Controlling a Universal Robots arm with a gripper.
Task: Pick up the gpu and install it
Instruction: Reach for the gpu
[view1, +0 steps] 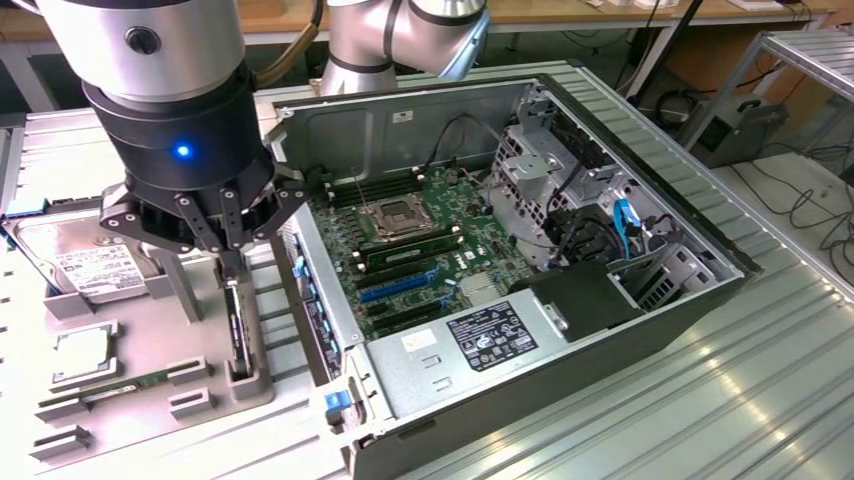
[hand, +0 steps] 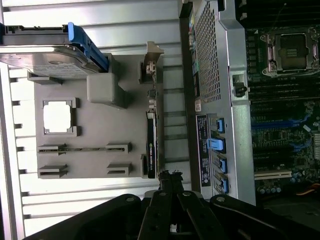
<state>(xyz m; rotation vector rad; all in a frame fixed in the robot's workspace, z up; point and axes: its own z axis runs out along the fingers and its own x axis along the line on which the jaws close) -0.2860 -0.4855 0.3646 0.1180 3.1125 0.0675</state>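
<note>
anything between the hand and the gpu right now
Nothing visible. The shut hand is right over the top edge of the gpu, which stands on edge in a slot of its tray. Whether the fingertips touch it is unclear.

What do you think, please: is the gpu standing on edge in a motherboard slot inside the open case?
Not quite. The gpu is standing on edge, but in the grey holder beside the open case, not inside it; the exterior view shows it.
</note>
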